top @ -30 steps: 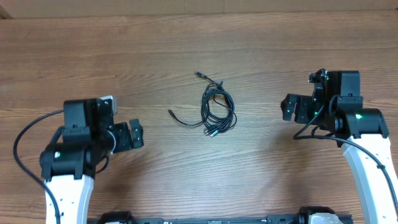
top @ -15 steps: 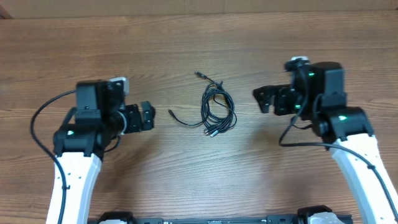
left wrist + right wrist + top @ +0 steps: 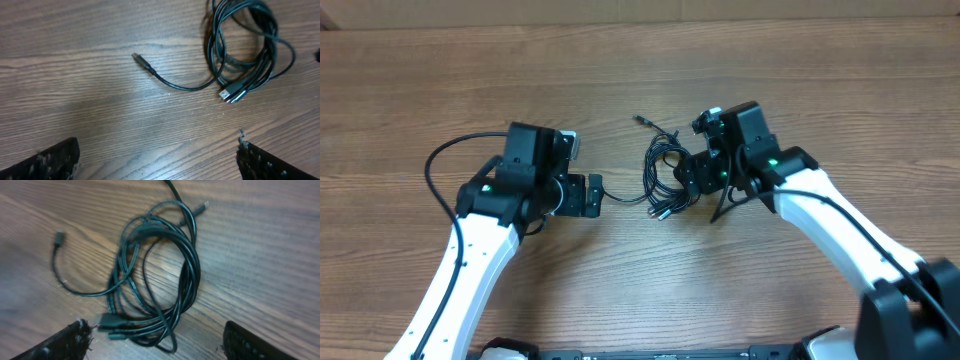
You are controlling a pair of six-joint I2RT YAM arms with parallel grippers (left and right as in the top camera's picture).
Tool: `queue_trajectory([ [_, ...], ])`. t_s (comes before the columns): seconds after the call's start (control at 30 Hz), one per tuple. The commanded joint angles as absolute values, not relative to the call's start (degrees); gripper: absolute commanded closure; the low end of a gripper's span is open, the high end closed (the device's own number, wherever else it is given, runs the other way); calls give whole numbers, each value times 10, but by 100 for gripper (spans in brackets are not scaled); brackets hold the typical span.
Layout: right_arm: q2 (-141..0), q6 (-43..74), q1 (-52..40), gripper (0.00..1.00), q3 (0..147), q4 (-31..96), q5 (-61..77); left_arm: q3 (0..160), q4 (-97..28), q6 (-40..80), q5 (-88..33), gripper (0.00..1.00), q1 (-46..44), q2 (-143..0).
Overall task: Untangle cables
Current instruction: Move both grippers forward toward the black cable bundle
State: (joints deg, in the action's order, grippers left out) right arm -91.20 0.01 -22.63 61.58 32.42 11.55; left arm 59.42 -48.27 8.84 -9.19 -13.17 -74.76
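Observation:
The cables are thin black wires in one tangled coil at the table's middle. The coil also shows in the left wrist view and the right wrist view. One loose strand with a small plug runs out to the left. Silvery plugs lie at the coil's near edge. My left gripper is open and empty, just left of the loose plug. My right gripper is open over the coil's right side, its fingers still well above the coil, which it does not grip.
Another plug end sticks out behind the coil toward the far side. The wooden table reaches to a far edge at the top of the overhead view. Thicker black arm cables loop beside the left arm.
Both arms have moved inward from the table's sides toward the cables. The left gripper has not yet reached the loose plug, nor the right gripper the coil. The cables have not moved.

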Motion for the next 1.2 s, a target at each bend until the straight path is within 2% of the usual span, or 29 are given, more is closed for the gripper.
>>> queue_trajectory([
  [0.0, -949, -3, -228, 18, 630, 308, 109, 610, -477, 78, -90, 2, -144, -770],
  [0.23, -1009, 2, -228, 19, 630, 285, 111, 610, -463, 80, -91, 3, -163, -779],
  [0.37, -1032, 2, -228, 25, 630, 273, 112, 610, -456, 82, -90, 3, -175, -779],
  [0.43, -1034, 4, -228, 41, 630, 266, 112, 610, -454, 84, -90, 3, -180, -779],
  [0.5, -1033, 30, -228, 74, 630, 258, 112, 610, -453, 84, -90, 3, -180, -779],
  [0.53, -1032, 38, -228, 85, 631, 258, 114, 610, -452, 84, -90, 3, -180, -779],
  [0.6, -1030, 57, -228, 96, 636, 263, 120, 610, -451, 91, -90, 3, -180, -779],
  [0.77, -999, 64, -228, 96, 701, 342, 207, 610, -438, 95, -90, 3, -180, -780],
  [1.0, -946, 60, -228, 96, 888, 478, 291, 610, -392, 125, -90, 0, -180, -789],
  [1.17, -924, 60, -228, 96, 947, 479, 322, 610, -382, 138, -91, 1, -180, -807],
])
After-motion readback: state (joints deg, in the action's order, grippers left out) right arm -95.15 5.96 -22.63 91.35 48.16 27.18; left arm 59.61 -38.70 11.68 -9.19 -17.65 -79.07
